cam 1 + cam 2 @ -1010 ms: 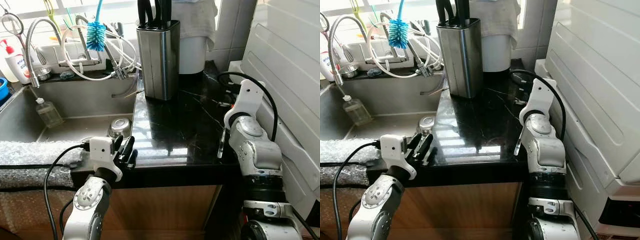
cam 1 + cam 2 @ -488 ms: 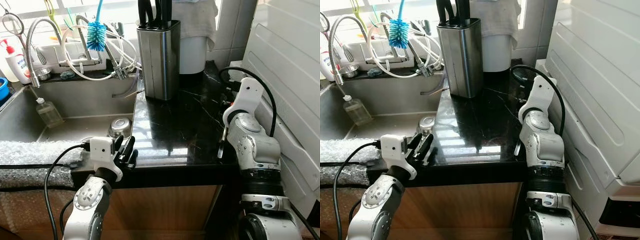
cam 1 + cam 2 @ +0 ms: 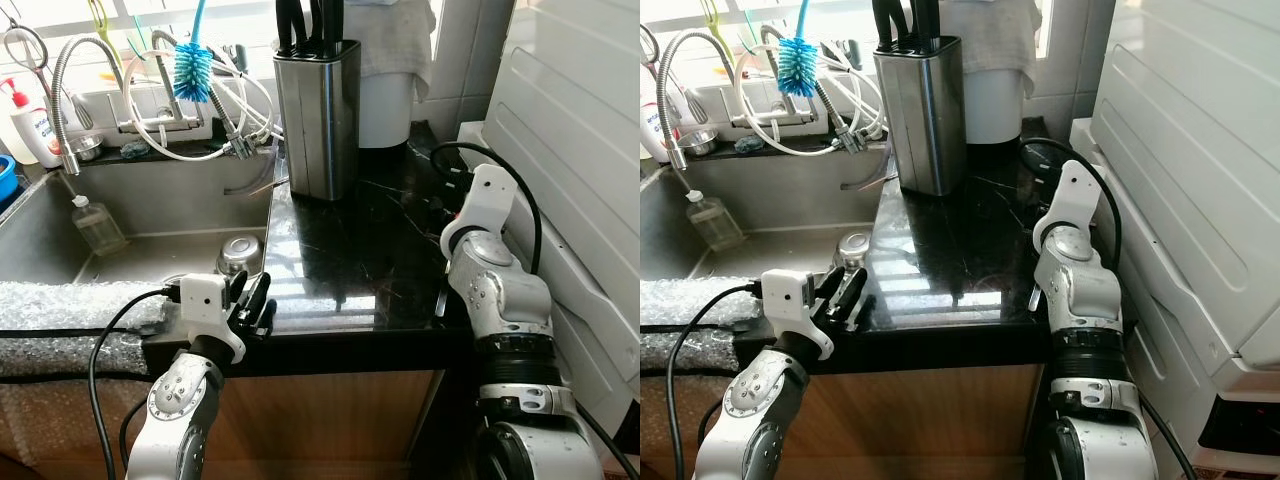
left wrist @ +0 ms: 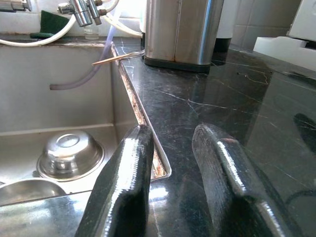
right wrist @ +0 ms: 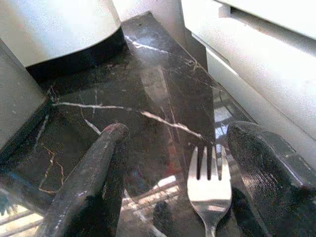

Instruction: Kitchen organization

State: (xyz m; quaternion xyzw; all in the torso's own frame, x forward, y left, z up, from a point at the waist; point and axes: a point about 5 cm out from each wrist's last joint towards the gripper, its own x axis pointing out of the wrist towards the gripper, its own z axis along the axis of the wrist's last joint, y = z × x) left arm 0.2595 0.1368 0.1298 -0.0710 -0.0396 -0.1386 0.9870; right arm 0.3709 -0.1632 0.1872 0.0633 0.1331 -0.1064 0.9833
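- on black marble counter (image 3: 360,260): fork (image 5: 209,190) lying flat, tines toward white appliance (image 3: 570,150), between right gripper (image 5: 192,177) fingers, touching neither
- right gripper low over counter's right side, next to appliance; jaws spread wide, holding nothing
- left gripper (image 4: 173,192) at counter's front-left corner by sink (image 3: 40,230) edge; jaws apart with a narrow gap, nothing gripped
- steel knife block (image 3: 318,118) upright at back of counter, black handles sticking out
- white container (image 3: 385,105) behind block, cloth draped over it
- in sink: small steel bowl (image 3: 238,253) upside down, clear bottle (image 3: 97,224) leaning at left wall
- faucet (image 3: 75,80) plus white hoses behind sink, blue bottle brush (image 3: 191,70) hanging there
- bubble wrap (image 3: 70,310) along sink's front rim
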